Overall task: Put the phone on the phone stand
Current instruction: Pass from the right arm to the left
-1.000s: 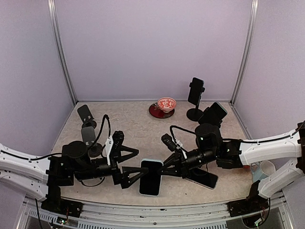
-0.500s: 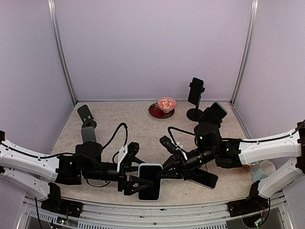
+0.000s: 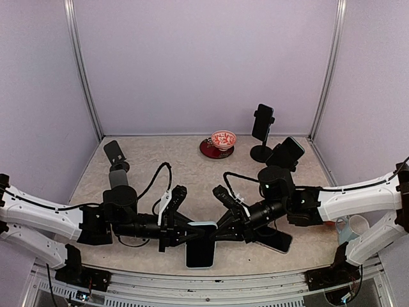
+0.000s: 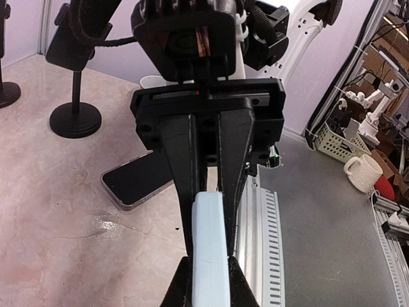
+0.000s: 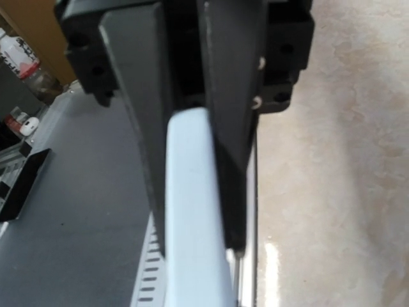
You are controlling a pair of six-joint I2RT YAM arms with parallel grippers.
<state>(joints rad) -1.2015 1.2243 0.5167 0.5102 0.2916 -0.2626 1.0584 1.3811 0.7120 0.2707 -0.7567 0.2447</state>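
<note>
The phone [image 3: 202,245], black-screened in a light blue case, hangs between both arms near the table's front edge. My left gripper [image 3: 186,233] is shut on its left end and my right gripper [image 3: 218,231] is shut on its right end. In the left wrist view the phone's blue edge [image 4: 209,249] runs from my own fingers [image 4: 174,289] to the right gripper's fingers [image 4: 182,160]. From the right wrist camera, the phone [image 5: 192,217] sits clamped between the left gripper's fingers [image 5: 137,128]. An empty phone stand [image 3: 115,153] is at the back left.
A second phone [image 3: 276,240] lies flat under the right arm. Two stands at the back right carry phones [image 3: 262,123] [image 3: 286,152]. A red-patterned bowl on a dark saucer [image 3: 223,140] sits at the back. A white mug [image 3: 353,225] is at the right edge.
My left arm swung right to the phone and its jaws closed on the phone's left end. The right gripper kept its hold; the phone shifted slightly.
</note>
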